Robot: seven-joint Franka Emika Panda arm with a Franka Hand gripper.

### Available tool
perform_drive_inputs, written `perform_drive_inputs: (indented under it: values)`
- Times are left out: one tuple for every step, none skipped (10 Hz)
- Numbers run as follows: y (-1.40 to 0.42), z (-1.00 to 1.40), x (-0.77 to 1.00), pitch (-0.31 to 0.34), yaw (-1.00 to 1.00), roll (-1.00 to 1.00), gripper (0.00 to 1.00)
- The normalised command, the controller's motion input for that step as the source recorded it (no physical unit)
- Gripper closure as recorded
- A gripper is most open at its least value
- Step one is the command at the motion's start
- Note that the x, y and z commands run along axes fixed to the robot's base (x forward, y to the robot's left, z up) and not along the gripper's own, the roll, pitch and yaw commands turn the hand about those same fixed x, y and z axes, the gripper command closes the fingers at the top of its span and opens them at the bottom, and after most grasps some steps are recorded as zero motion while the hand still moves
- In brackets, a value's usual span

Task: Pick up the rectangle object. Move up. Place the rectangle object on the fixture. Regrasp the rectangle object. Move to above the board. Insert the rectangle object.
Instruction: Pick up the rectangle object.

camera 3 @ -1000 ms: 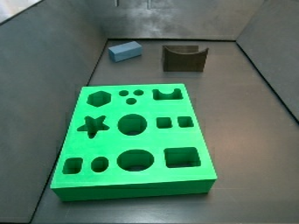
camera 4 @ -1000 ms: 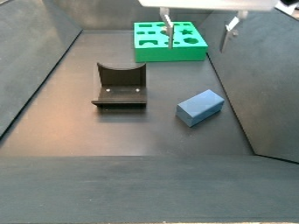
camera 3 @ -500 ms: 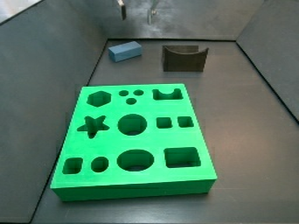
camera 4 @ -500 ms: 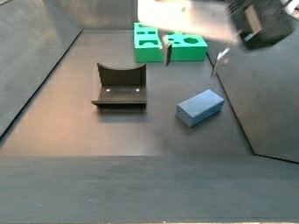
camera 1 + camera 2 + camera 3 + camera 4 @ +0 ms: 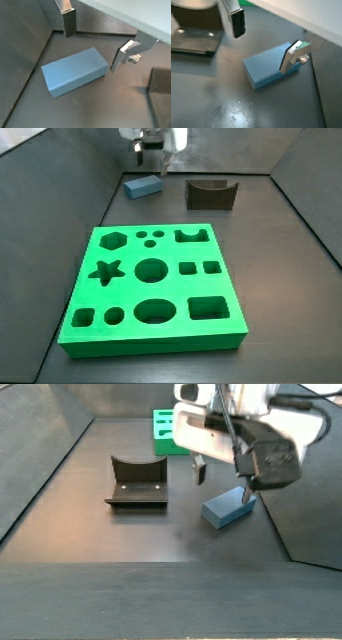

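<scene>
**Gripper down over the grey-blue block**

Since half a second ago the gripper point(image 5: 221, 472) has dropped from the top of the frame to just above the rectangle object point(image 5: 229, 508), which has not shifted on the floor.

That grey-blue block lies flat at the right centre of a side view, and at the upper left of a side view point(image 5: 143, 187), close to the grey wall. In both wrist views it sits between the two fingers point(image 5: 69, 22) and point(image 5: 292, 56), lying at a slant to them; the jaws stand wide apart with nothing gripped, and whether either pad touches the block cannot be told.

The gripper point(image 5: 151, 158) hangs directly over the block at the top of that side view. The fixture point(image 5: 136, 482), dark brown with its curved notch, stands to the left of the block, well apart from it; in a side view point(image 5: 210, 194) it is to the block's right. The green board point(image 5: 158, 285) fills the lower middle of that frame, empty of pieces, and shows only partly behind the gripper at the upper centre point(image 5: 163, 432).
</scene>
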Motion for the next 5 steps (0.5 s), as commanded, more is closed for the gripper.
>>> perform_drive_inputs:
  values:
    - [0.05,-0.5,0.0,-0.033,-0.79,0.19,0.0]
    - [0.06,-0.52,0.0,-0.063,-0.86,0.16,0.0]
    - [0.08,-0.54,0.03,-0.056,-0.84,0.15,0.0]
    - [0.05,-0.73,0.0,-0.036,-0.81,0.22,0.0]
    - [0.0,-0.57,-0.04,-0.089,-0.64,0.1,0.0]
